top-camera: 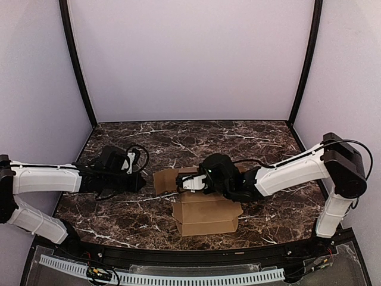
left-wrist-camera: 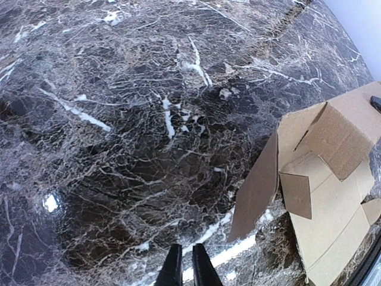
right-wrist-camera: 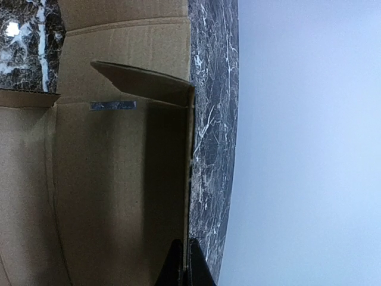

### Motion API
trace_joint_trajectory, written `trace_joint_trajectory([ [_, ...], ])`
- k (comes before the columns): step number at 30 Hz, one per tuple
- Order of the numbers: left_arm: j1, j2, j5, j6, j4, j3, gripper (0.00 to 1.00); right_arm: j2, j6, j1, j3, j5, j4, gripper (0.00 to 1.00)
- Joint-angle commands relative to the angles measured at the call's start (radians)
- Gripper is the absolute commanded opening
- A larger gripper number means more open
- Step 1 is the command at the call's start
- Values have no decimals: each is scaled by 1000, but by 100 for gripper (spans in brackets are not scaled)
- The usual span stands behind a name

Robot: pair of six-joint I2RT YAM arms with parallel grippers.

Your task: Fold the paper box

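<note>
**Paper box part-raised, most folding apparently left**
Top view: the paper box point(top-camera: 205, 217) lies mid-table point(top-camera: 268, 143), its long side running left-right, near panels flat and far flaps lifted. Left wrist view: the left gripper point(left-wrist-camera: 187, 253) has fingers nearly together, empty, near an upright end flap. Right wrist view: the right gripper point(right-wrist-camera: 183, 250) has fingers pressed together, seemingly pinching a raised wall's edge.
</note>
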Motion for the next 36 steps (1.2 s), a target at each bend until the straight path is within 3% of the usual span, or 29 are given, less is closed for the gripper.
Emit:
trace_joint_trajectory([
  [1,11,29,90,13,149,-57,10,11,-63,22,-35,56,154,0],
  [12,17,125,201,38,329,-73,31,6,-40,40,-57,70,161,0],
  [26,17,142,418,25,456,-80,32,28,47,39,-3,59,64,0],
  [36,18,263,509,-12,551,-31,31,42,125,31,42,47,-22,0],
])
